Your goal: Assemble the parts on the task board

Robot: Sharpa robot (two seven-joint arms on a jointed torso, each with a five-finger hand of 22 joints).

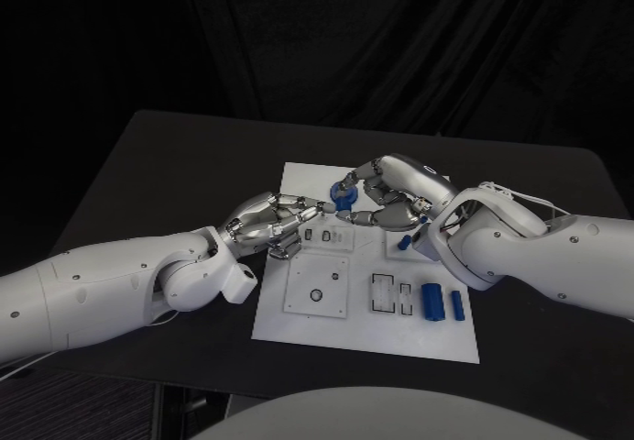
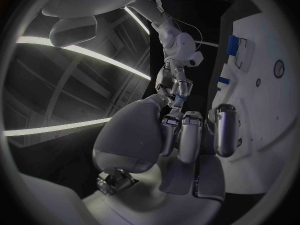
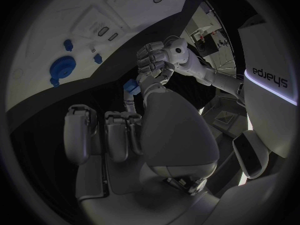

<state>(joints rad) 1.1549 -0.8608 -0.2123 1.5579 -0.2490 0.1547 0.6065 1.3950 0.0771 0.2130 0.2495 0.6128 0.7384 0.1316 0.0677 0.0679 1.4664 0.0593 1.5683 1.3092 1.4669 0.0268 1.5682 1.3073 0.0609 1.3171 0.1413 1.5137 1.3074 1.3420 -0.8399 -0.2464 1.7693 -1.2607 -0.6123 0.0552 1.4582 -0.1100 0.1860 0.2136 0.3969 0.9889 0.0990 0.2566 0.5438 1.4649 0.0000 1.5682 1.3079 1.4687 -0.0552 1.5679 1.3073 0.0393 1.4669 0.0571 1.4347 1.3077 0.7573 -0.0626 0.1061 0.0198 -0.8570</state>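
A blue part (image 1: 344, 195) is pinched by the right hand (image 1: 385, 194) above the board (image 1: 370, 321); the left hand (image 1: 271, 223), close beside, is curled empty. A collision could knock the part loose.

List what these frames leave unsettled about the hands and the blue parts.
- Head view: the right hand covers most of the blue part in its fingers, so the part's shape is unclear.
- Head view: the left hand has its fingertips raised close beside the right hand's blue part; any contact with it is unclear.
- Head view: the two blue bars are too small to tell whether seated or loose.
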